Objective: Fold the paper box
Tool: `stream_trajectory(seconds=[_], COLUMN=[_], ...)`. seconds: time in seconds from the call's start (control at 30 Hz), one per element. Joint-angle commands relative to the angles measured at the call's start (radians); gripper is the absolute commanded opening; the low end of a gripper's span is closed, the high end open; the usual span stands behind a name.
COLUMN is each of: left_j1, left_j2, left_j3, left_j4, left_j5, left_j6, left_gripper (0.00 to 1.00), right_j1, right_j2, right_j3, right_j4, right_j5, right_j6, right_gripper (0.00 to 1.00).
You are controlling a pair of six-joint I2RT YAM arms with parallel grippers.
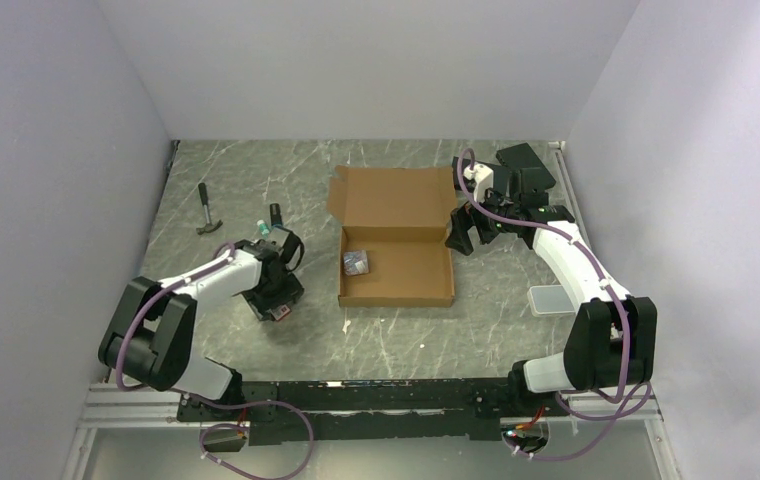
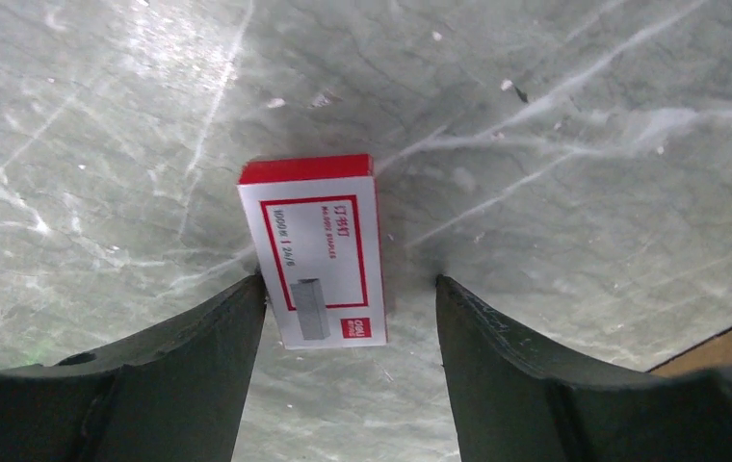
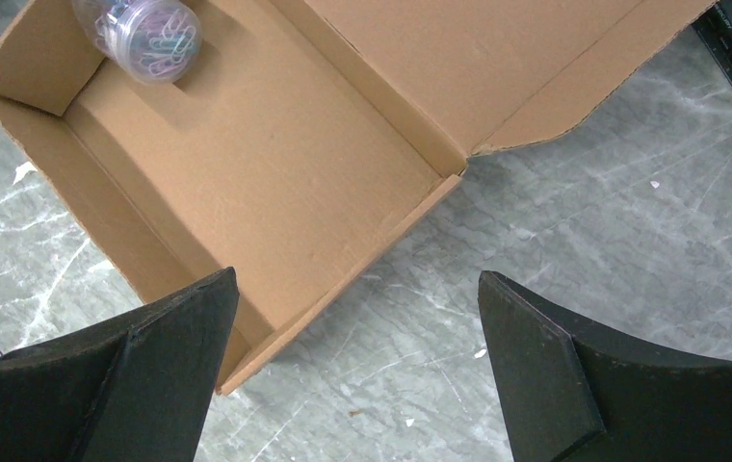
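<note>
Grey marbled tabletop (image 1: 406, 340). Brown corrugated cardboard paper box (image 1: 396, 255) lies mid-tabletop, its lid open toward the far edge. The tray walls stand up, so that part looks done. Left to do, I judge: bring the lid over and tuck its side flaps in.

Right pincer (image 3: 356, 276) hovers over the box's right wall, jaws wide and empty. Left pincer (image 2: 348, 279), nearer the left edge, has its jaws apart astride a red-and-white cardboard staple box (image 2: 316, 252), one finger touching it, not clamped.

A small clear plastic tub of coloured paper clips (image 3: 145, 24) sits inside the tray.
</note>
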Motion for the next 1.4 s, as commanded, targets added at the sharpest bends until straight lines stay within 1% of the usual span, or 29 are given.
stream_trajectory(seconds=[0.0,0.13,0.2,0.27,0.3,0.33,0.43,0.47,0.6,0.7,0.8,0.83,0.9,0.97,1.0,1.07,1.17,1.23,1.27,1.37], left_j1=[0.046,0.123,0.133,0.136,0.136,0.136,0.136,0.135,0.134,0.133,0.126,0.118,0.103,0.078,0.057,0.003,-0.123,-0.198,-0.229,-0.301], left_j2=[-0.001,0.014,0.038,0.058,0.061,0.061,0.032,0.012,-0.101,-0.205,-0.314,-0.352,-0.424,-0.463,-0.463,-0.431,-0.321,-0.223,-0.146,0.027], left_j3=[-0.055,-0.074,-0.073,-0.071,-0.072,-0.073,-0.071,-0.068,-0.065,-0.071,-0.091,-0.104,-0.130,-0.130,-0.118,-0.073,0.014,0.084,0.127,0.261], left_j4=[0.001,0.064,0.081,0.097,0.107,0.112,0.101,0.089,0.051,0.069,0.168,0.226,0.353,0.430,0.455,0.489,0.528,0.545,0.553,0.535], left_j5=[-0.103,-0.063,-0.044,-0.016,-0.001,0.012,0.027,0.016,0.000,0.055,0.203,0.273,0.460,0.537,0.553,0.564,0.532,0.492,0.479,0.431], left_j6=[-0.047,-0.001,0.016,0.033,0.041,0.050,0.078,0.086,0.132,0.183,0.279,0.319,0.380,0.387,0.390,0.396,0.408,0.420,0.428,0.457], left_gripper=[0.70,0.68,0.56,0.41,0.31,0.25,0.15,0.13,0.11,0.10,0.10,0.10,0.09,0.08,0.08,0.08,0.09,0.09,0.09,0.10], right_j1=[-0.002,-0.002,-0.003,-0.002,-0.002,-0.003,-0.004,-0.004,-0.003,-0.003,-0.003,-0.003,-0.004,-0.004,-0.004,-0.004,-0.004,-0.004,-0.004,-0.004], right_j2=[-0.024,-0.026,-0.027,-0.026,-0.027,-0.028,-0.027,-0.028,-0.026,-0.026,-0.026,-0.025,-0.024,-0.024,-0.022,-0.022,-0.021,-0.020,-0.021,-0.020], right_j3=[0.029,0.029,0.028,0.029,0.029,0.029,0.028,0.029,0.028,0.028,0.028,0.028,0.027,0.026,0.026,0.026,0.026,0.026,0.026,0.024], right_j4=[0.002,0.002,0.002,0.002,0.002,0.002,0.002,0.002,0.003,0.003,0.003,0.005,0.006,0.006,0.006,0.006,0.006,0.008,0.008,0.008], right_j5=[-0.036,-0.037,-0.037,-0.037,-0.036,-0.036,-0.038,-0.037,-0.037,-0.037,-0.037,-0.036,-0.035,-0.035,-0.035,-0.034,-0.033,-0.030,-0.031,-0.030], right_j6=[-0.024,-0.025,-0.025,-0.026,-0.025,-0.025,-0.024,-0.025,-0.026,-0.024,-0.025,-0.025,-0.024,-0.024,-0.024,-0.024,-0.024,-0.023,-0.024,-0.025], right_gripper=[1.00,1.00,1.00,1.00,1.00,1.00,1.00,1.00,1.00,1.00,1.00,1.00,1.00,1.00,1.00,1.00,1.00,1.00,1.00,1.00])
